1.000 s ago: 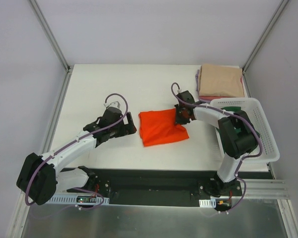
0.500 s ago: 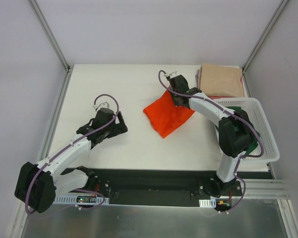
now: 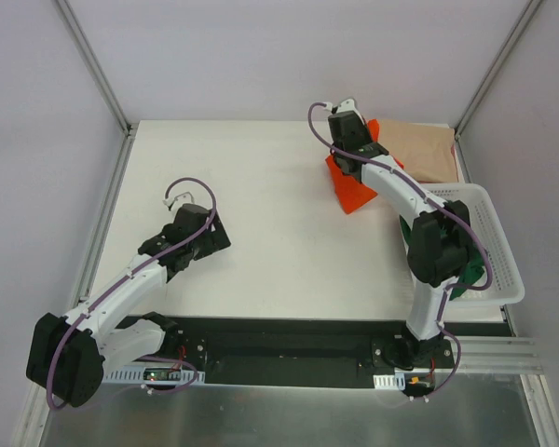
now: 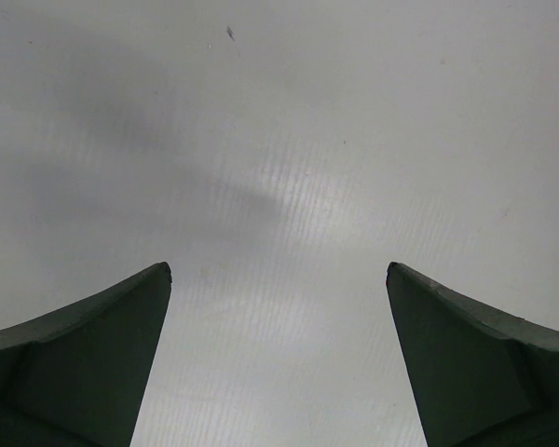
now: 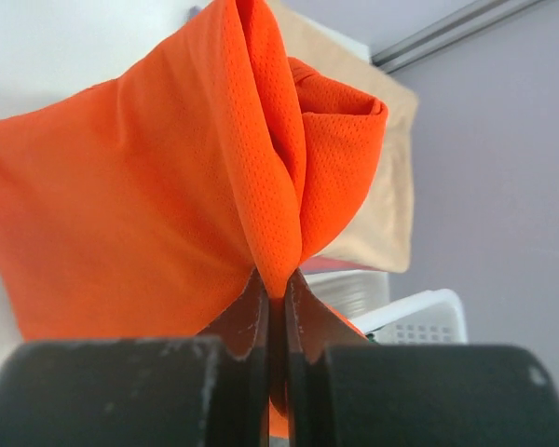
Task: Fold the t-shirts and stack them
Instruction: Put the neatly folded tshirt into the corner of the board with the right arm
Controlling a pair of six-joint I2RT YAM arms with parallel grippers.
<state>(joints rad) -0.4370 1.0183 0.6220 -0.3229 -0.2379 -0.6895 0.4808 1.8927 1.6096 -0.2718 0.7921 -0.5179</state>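
Observation:
The bright orange t-shirt (image 3: 352,184) hangs bunched from my right gripper (image 3: 354,142), which is shut on a fold of it (image 5: 278,289) at the back right of the table. The cloth droops down and left of the jaws (image 5: 149,205) and overlaps the near-left corner of a folded beige t-shirt (image 3: 427,152) (image 5: 391,186). A dark green t-shirt (image 3: 468,279) lies in the white basket (image 3: 492,244), mostly hidden by the right arm. My left gripper (image 3: 210,233) hovers open over bare table at mid left, nothing between its fingers (image 4: 278,270).
The white slatted basket stands at the right edge, near the right arm's base, and its rim (image 5: 419,317) shows behind the orange cloth. A pink strip (image 5: 340,265) peeks from under the beige shirt. Metal frame posts (image 3: 93,65) rise at the back corners.
My right gripper closed on the orange shirt, lifted it off the table's middle and carried it back and right to the beige shirt. The left arm drew back toward the left.

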